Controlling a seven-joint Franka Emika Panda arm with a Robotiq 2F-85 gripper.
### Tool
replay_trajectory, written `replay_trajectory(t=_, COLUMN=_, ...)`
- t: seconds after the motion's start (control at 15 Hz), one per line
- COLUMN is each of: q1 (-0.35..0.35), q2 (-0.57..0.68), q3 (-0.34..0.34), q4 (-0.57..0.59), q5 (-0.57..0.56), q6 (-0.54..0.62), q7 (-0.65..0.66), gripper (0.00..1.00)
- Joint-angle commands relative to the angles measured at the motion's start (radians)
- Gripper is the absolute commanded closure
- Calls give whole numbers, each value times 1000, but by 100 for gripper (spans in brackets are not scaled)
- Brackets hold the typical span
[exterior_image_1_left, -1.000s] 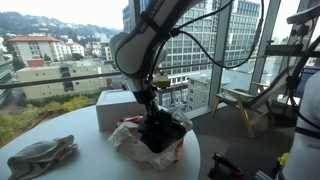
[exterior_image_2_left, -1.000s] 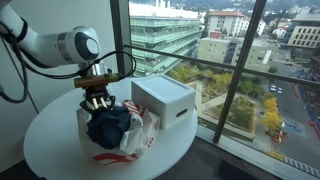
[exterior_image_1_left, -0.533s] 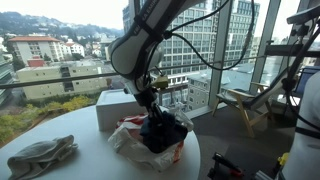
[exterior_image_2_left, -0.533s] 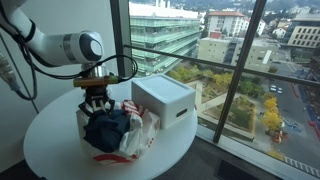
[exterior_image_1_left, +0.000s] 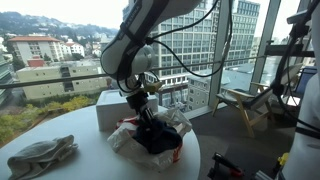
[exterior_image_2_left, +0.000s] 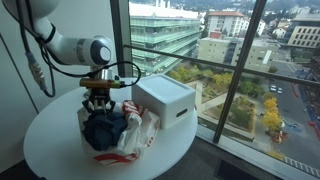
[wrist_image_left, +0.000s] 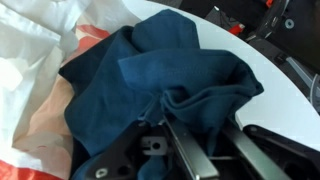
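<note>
The cloth lies in the bag, and the bag rests on the desk. The box stands on the desk just beside the bag. The pincer is over the cloth and touches its top. In an exterior view a rag lies on the desk, well apart from the bag.

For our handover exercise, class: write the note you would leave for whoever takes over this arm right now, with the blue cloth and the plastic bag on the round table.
Gripper: low over the blue cloth, touching its folds. Whether it is open or shut cannot be told.
Things: the cloth sits bunched in the open white-and-red plastic bag on the round table, beside the white box. A grey cloth lies apart near the table's edge.
Done: the blue cloth is in the bag's mouth.
Left: the bag is not closed. Probably best to check the grip before any lift.
</note>
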Motion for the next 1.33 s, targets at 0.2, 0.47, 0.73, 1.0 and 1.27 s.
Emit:
replay_trajectory(t=0.2, q1=-67, q2=69, q3=-32, q4=35, q5=-74, q6=108, q7=-6, gripper=97)
replay_trajectory(t=0.47, q1=-131, q2=88, q3=-20, q4=17, q5=-12, q6=191, q7=-122, gripper=97)
replay_trajectory(t=0.73, q1=-210, q2=82, q3=27, q4=-5, q5=157, q6=176, q7=-381, gripper=97)
replay_trajectory(t=1.0, q1=-252, q2=105, q3=35, q4=-3, q5=268, q6=144, q7=-631, gripper=97)
replay_trajectory(t=1.27, q1=-254, q2=152, q3=20, q4=16, q5=267, q6=179, q7=-749, gripper=97)
